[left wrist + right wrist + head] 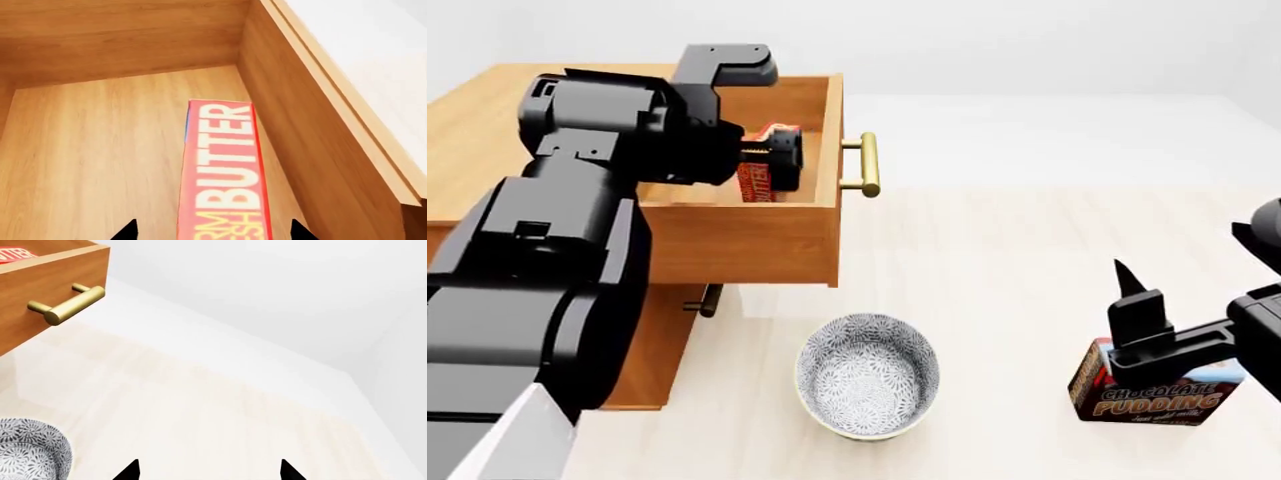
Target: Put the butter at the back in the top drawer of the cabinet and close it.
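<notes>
The butter (223, 170), a red carton with white and yellow lettering, rests on the floor of the pulled-out top drawer (100, 160), close beside one wooden wall. My left gripper (215, 231) is open. Its two black fingertips (129, 231) straddle the carton with a gap on each side. In the head view my left arm reaches over the cabinet (481, 110) into the top drawer (747, 245), where the butter (758, 178) shows. My right gripper (1134, 300) is open and empty, hovering above the pudding box.
A patterned bowl (868, 375) stands on the pale floor in front of the cabinet. A chocolate pudding box (1154, 395) stands at the right. The drawer's brass handle (864, 165) juts out to the right, and a lower handle (703, 298) shows beneath the drawer.
</notes>
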### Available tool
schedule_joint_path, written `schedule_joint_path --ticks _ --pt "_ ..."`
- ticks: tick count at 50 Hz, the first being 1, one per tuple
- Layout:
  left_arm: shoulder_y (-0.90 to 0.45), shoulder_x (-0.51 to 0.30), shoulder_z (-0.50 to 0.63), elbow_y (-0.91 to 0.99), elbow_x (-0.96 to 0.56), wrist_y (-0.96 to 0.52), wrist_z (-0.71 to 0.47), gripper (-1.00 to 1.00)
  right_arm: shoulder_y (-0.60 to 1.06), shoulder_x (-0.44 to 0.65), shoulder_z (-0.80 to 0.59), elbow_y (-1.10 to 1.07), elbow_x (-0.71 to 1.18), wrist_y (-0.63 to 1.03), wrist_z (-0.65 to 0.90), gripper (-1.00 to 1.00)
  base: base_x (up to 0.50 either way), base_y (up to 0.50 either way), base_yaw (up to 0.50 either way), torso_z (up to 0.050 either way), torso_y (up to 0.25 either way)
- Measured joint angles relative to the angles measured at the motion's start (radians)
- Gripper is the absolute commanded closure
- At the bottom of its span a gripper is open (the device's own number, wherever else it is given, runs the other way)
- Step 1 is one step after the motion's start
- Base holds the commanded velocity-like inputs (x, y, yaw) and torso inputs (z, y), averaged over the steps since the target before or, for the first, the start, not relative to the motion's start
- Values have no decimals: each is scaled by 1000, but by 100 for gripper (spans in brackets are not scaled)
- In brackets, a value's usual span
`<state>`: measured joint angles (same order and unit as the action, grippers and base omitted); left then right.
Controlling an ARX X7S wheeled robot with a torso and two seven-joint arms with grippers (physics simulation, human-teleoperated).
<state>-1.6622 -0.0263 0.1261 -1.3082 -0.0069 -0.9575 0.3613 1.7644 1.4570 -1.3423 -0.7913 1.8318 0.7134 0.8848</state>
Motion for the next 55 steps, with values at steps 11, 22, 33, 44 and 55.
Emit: schedule_joint_path --ticks 11,22,33,44,55 --pt "-29 -4 -9 0 -2 -7 -16 -100 2 6 9 -5 8 5 3 -100 0 0 0 0 0" --pt "-81 -6 -24 0 -7 -32 -38 -100 3 8 17 -9 16 11 7 -100 0 0 0 0 0" --pt "-95 -3 -35 172 -24 -171 -56 -100 5 8 25 -16 24 18 17 -100 0 0 0 0 0" --pt "-53 8 -39 509 -73 -421 -99 -100 7 12 33 -23 31 23 23 -100 0 0 0 0 0" --pt "-39 -16 24 688 -506 -548 -470 -100 2 19 37 -28 31 24 24 -100 0 0 0 0 0"
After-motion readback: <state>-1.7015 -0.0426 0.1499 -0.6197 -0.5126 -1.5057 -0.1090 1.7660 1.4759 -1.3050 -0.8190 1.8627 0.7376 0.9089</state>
